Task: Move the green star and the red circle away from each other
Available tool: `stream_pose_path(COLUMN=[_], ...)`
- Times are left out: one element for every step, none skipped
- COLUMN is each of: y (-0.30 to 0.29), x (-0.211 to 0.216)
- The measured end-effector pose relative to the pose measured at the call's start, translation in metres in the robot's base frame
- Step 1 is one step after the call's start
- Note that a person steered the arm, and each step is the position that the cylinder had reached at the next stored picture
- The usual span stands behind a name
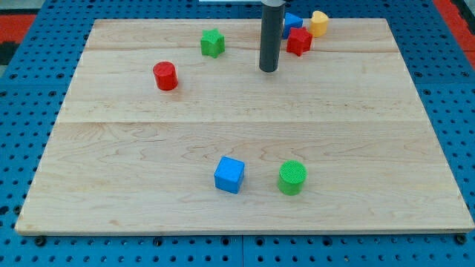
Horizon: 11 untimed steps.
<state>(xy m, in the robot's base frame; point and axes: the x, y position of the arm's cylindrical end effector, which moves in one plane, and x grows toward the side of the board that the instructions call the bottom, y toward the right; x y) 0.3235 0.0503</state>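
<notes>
The green star (212, 42) lies near the view's top, left of centre on the wooden board (133, 148). The red circle (165, 76) is a short cylinder a little below and to the left of the star, with a small gap between them. My tip (268, 70) is the lower end of the dark rod, to the right of the green star and level between the star and the red circle. It touches no block.
A red star (299, 41), a blue block (292, 21) and a yellow block (318, 23) cluster at the top, right of the rod. A blue cube (229, 174) and a green circle (292, 177) sit near the bottom centre.
</notes>
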Motion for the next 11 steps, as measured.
stream_pose_path(y=[0.002, 0.004, 0.004, 0.004, -0.013, -0.092, -0.203, -0.152, -0.076, -0.123, -0.163], x=[0.002, 0.004, 0.004, 0.004, 0.02, 0.03, 0.014, -0.042, -0.051, -0.049, -0.079])
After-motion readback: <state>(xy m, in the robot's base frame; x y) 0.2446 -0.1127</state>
